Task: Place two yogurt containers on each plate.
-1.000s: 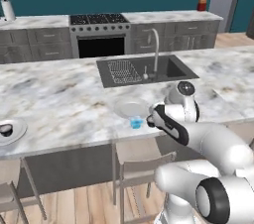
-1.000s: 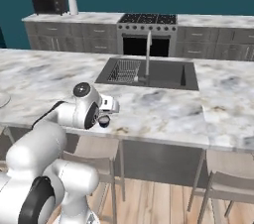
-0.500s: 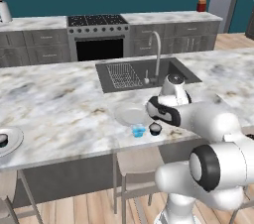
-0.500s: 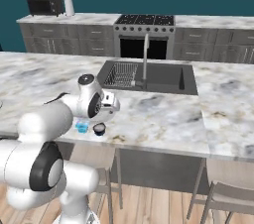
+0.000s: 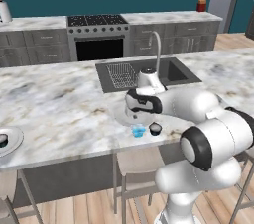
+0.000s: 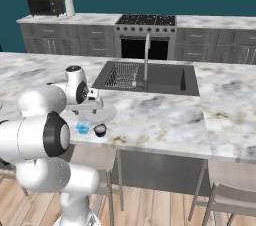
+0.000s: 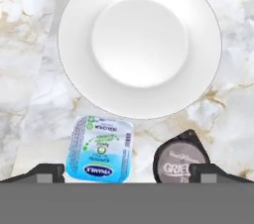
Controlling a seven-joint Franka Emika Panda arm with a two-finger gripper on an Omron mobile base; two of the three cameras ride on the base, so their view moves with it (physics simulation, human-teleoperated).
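- Gripper [image 7: 127, 172] spread wide above blue yogurt cup [image 7: 100, 149] and dark yogurt cup [image 7: 179, 161], both on surface [image 7: 30, 94] beside bare plate [image 7: 139, 42].
- Could trap both cups if lowered between them.
- Might knock one off the near edge.

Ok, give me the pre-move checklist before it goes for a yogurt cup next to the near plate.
1. End effector open: ok, its tips stand wide apart.
2. End effector holding nothing: ok.
3. Near plate free to receive cups: ok, nothing lies on it.
4. Blue yogurt cup within approach: ok, it sits on the counter just off the plate's rim, between the tips.
5. Dark yogurt cup apart from the blue one: ok, a gap of counter shows between them.
6. Far plate count: cannot tell, one dark cup shows at the frame edge.
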